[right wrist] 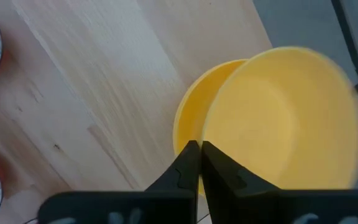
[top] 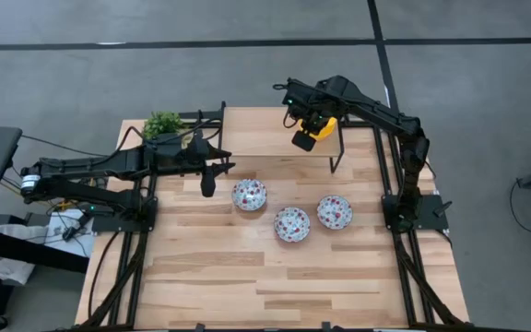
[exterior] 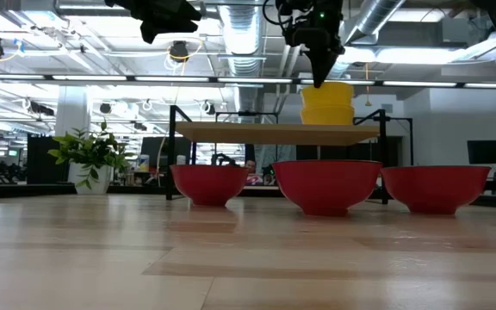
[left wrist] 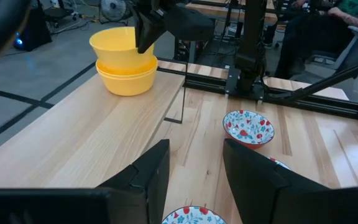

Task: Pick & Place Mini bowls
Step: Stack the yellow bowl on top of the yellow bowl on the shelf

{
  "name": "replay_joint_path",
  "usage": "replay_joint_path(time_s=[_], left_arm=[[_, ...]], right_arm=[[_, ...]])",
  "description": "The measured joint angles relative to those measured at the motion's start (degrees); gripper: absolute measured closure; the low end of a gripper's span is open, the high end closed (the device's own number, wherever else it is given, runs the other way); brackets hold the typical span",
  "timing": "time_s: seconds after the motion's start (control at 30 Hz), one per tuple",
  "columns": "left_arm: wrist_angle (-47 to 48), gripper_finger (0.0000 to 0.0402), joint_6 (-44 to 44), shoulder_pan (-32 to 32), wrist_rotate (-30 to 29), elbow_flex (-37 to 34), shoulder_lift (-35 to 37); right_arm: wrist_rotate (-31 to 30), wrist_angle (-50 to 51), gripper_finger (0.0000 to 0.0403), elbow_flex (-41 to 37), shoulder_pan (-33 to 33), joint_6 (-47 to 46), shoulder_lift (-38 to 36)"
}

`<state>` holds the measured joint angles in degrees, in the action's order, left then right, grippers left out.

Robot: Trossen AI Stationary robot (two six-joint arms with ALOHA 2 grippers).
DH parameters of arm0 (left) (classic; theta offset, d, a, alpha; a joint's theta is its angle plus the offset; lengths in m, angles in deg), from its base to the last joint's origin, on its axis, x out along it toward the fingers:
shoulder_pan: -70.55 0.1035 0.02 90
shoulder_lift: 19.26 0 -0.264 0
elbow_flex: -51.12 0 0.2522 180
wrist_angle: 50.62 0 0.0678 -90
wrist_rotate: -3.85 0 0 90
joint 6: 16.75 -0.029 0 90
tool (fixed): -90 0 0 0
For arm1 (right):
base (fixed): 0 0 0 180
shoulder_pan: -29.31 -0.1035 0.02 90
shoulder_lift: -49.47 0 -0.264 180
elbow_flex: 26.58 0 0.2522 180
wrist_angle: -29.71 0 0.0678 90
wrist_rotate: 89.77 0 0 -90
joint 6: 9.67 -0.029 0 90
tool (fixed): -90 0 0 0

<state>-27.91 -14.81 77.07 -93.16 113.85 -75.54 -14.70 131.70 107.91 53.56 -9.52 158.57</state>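
Right wrist view: plain bright yellow mini bowls (right wrist: 278,118), stacked.

My wooden table (top: 247,277) carries a raised wooden shelf (top: 256,129) on thin black legs along its far side. On that shelf, directly below the fingers of the right gripper (top: 304,140), sits the stack of yellow bowls (left wrist: 124,65); those fingers pinch the rim of the top yellow bowl (right wrist: 284,118). Three floral bowls (top: 249,195) (top: 291,224) (top: 335,212) rest on the tabletop itself, the first just past the spread fingers of the left gripper (top: 208,184), the other two farther out beyond it. A potted plant (top: 162,123) stands on the table's corner behind that gripper.
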Motion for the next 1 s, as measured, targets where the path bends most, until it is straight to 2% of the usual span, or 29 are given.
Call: replay_joint_path(time_s=[0.7,1.0], left_arm=[[-0.01,0.0252,-0.20,0.01,-0.01,0.01,0.00],[-0.02,0.0252,-0.20,0.01,-0.01,0.01,0.02]], right_arm=[[1.48,0.04,0.0402,-0.01,0.71,-1.20,0.00],[1.47,0.49,0.0403,-0.16,0.64,-1.22,2.99]])
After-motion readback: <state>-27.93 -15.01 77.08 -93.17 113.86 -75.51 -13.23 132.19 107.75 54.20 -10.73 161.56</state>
